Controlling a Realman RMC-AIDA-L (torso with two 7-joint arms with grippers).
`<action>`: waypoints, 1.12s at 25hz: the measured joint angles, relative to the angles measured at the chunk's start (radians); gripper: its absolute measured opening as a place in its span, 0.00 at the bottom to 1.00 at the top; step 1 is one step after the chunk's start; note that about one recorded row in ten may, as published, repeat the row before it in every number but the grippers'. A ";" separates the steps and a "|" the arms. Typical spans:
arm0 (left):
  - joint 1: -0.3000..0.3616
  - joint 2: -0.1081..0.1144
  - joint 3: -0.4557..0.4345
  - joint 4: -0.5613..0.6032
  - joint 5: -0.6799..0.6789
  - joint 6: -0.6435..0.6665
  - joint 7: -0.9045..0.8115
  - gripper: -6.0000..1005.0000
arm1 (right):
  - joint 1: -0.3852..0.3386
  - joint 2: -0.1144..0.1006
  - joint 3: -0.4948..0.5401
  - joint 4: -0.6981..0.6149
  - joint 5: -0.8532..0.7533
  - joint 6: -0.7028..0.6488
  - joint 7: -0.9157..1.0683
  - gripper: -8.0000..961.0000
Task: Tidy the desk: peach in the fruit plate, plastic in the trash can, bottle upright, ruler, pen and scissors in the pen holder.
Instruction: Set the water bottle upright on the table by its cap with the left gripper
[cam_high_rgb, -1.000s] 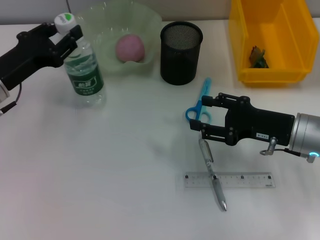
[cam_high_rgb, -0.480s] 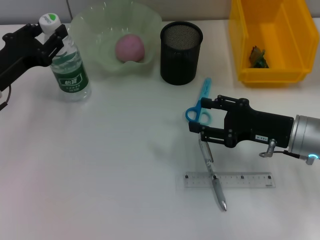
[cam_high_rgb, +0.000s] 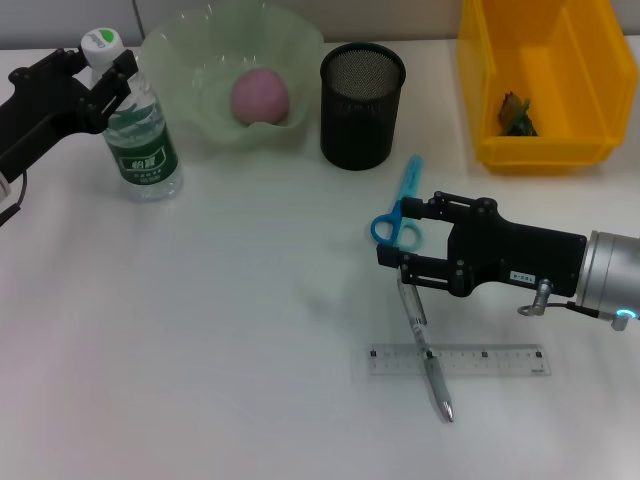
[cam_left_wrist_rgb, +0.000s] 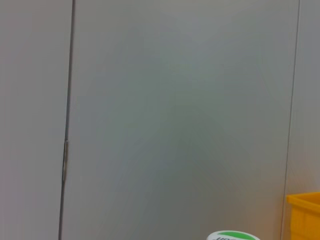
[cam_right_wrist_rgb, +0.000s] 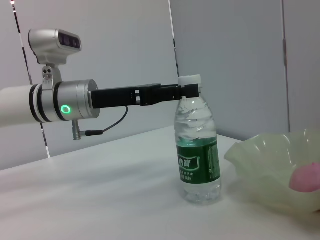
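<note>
Head camera looks steeply down on the desk (cam_high_rgb: 200, 380); right wrist camera faces level across it; both show the bottle (cam_high_rgb: 140, 140).

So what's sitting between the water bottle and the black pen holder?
The fruit plate holding the peach lies between the bottle and pen holder, per the head view.

Over the last second the left claw (cam_high_rgb: 100, 72) carried the bottle (cam_high_rgb: 135, 130) from beside the fruit plate toward the frame's upper left. Since half a second ago it has barely shifted.
</note>
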 joint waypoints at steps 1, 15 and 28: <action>0.000 0.000 0.000 0.000 0.000 0.000 0.000 0.50 | 0.000 0.000 0.000 0.000 0.000 0.000 0.000 0.75; -0.003 0.000 0.010 0.000 0.000 -0.003 -0.001 0.51 | 0.000 0.000 -0.002 0.000 0.000 0.000 0.000 0.75; -0.003 0.000 0.010 0.000 0.002 -0.002 0.004 0.52 | 0.000 0.000 -0.002 0.000 0.000 -0.001 0.000 0.75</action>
